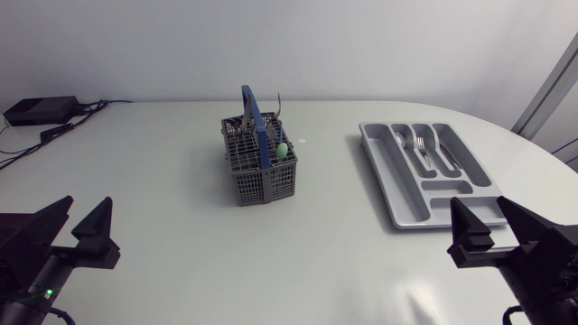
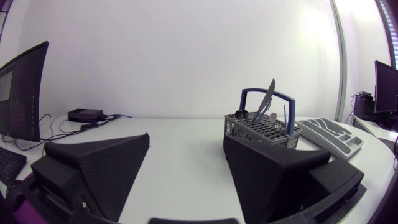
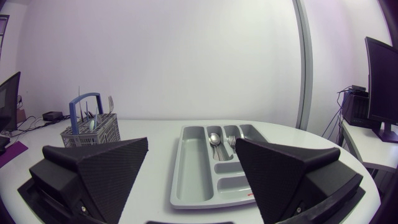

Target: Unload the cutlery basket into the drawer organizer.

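Your left end effector [image 1: 88,202] is nearer the basket [image 1: 260,161], ahead-right of it, cutlery [image 2: 268,99] upright; it and the right end effector [image 1: 478,203] stand apart, empty.

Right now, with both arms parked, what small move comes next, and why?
Probably bring the left gripper, open and empty, toward the cutlery basket: pieces stand upright in it, it sits nearer that arm, and the drawer organizer holds only a few.
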